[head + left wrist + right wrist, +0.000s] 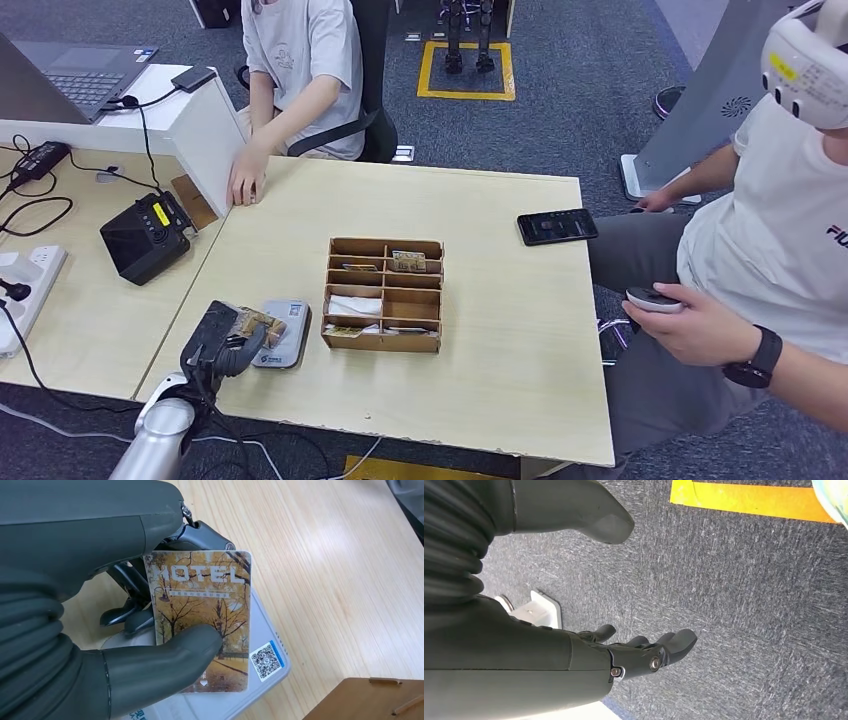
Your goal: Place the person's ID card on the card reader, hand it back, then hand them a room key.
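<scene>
My left hand (222,340) pinches a card (202,615) printed with autumn trees and the word HOTEL, thumb on its face and fingers behind it. The card (262,325) hangs just over the grey-white card reader (288,335), which lies flat near the table's front left; in the left wrist view the card reader (267,652) shows a QR sticker beneath the card. My right hand (644,655) hangs over grey carpet, fingers apart and holding nothing. A wooden compartment box (385,295) holding several cards stands just right of the reader.
One person sits at the far left with a hand (245,183) on the table edge. Another person at the right holds a controller (655,299). A black phone (557,226) lies at the table's right edge. A black device (145,238) and cables occupy the left desk.
</scene>
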Available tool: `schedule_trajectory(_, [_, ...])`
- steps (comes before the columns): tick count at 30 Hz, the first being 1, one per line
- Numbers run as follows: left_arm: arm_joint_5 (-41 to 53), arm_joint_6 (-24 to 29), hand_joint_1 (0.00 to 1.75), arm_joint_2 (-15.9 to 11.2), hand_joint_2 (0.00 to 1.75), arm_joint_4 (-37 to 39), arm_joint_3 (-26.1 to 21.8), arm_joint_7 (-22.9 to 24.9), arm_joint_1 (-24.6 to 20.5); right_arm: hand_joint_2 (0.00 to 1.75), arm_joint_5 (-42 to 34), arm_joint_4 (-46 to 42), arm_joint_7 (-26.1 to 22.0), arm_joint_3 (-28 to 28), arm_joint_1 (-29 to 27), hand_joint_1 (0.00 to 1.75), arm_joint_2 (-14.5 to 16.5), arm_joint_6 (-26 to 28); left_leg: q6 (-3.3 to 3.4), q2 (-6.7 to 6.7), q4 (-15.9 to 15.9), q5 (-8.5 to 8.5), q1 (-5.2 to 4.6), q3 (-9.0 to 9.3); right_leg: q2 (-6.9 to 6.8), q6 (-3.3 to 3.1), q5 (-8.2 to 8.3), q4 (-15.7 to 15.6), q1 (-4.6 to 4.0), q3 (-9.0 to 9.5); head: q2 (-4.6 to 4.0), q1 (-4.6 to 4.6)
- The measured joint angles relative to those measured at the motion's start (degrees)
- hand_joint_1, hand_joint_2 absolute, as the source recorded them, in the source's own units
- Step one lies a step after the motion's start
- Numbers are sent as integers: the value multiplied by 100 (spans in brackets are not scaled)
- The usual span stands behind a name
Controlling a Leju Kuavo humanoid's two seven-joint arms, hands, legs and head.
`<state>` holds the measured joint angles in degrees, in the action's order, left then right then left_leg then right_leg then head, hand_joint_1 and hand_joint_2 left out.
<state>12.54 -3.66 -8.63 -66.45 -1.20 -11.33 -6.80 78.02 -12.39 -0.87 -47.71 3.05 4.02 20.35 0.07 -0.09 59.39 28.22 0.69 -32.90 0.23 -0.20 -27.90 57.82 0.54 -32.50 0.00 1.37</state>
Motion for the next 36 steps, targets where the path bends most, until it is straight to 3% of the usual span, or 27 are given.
schedule_trajectory(13, [2530, 2149, 175, 346, 175, 275, 427, -25, -178, 175, 94, 0, 0, -59, 7, 0, 31, -23, 0, 0, 0, 0, -1, 4, -1, 0, 0, 0, 1, 5, 0, 1])
schedule_trajectory(24, [3095, 2474, 175, 474, 175, 497, 428, -45, -231, 175, 102, 0, -7, -95, 10, 0, 35, -29, 0, -2, 0, -1, 0, 10, -2, 0, 0, 1, 0, 13, 0, 1])
schedule_trajectory(36, [2719, 2314, 175, 533, 175, 654, 408, -410, -286, 175, 193, 0, -44, -107, 12, 0, 42, -28, -1, -5, 0, -1, -1, 18, -5, 0, 0, 1, 1, 23, 0, 1])
